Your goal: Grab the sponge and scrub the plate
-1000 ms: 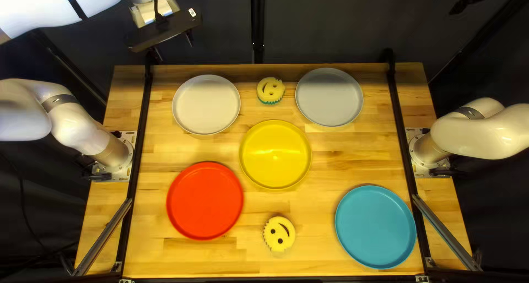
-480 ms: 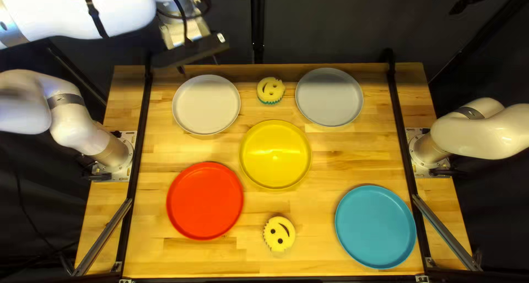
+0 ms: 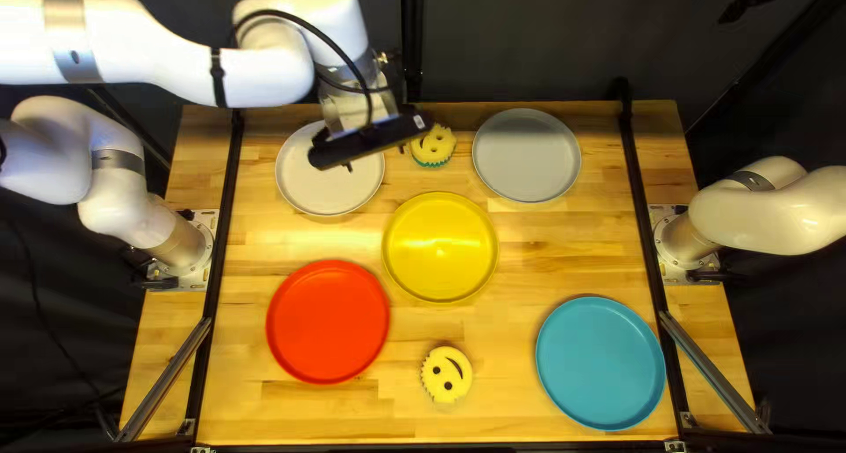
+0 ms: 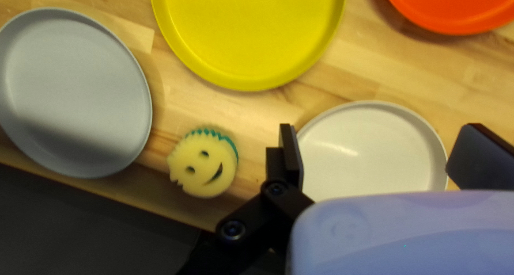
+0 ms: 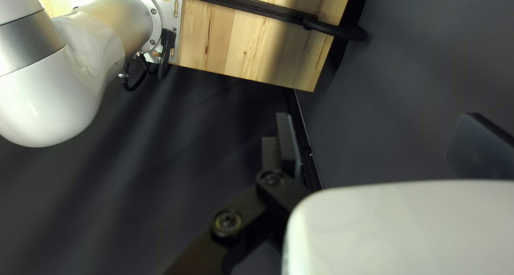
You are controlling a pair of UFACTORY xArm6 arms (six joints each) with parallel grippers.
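My left gripper (image 3: pixel 375 156) hangs over the white plate (image 3: pixel 298 176) in the top left view, close to the far smiley sponge (image 3: pixel 431 143). In the left wrist view, my left gripper (image 4: pixel 377 149) is open above the white plate (image 4: pixel 369 146), and the yellow sponge with a green underside (image 4: pixel 205 165) lies outside one finger. A second smiley sponge (image 3: pixel 447 375) rests near the table's near edge. Part of my right gripper (image 3: pixel 747 5) shows at the top right of the top left view; in the right wrist view my right gripper (image 5: pixel 377 146) is open, nothing between its fingers.
A grey plate (image 3: pixel 527 155) lies beside the far sponge. The yellow plate (image 3: pixel 441 248) is central, the red plate (image 3: pixel 327 322) left of it, and the blue plate (image 3: pixel 600 363) near the right corner. Black rails (image 3: pixel 226 224) run along the table's sides.
My left arm has swung right and nearer, bringing its open gripper from beyond the table's far edge to above the white plate. Sponges, plates and the right arm stayed put.
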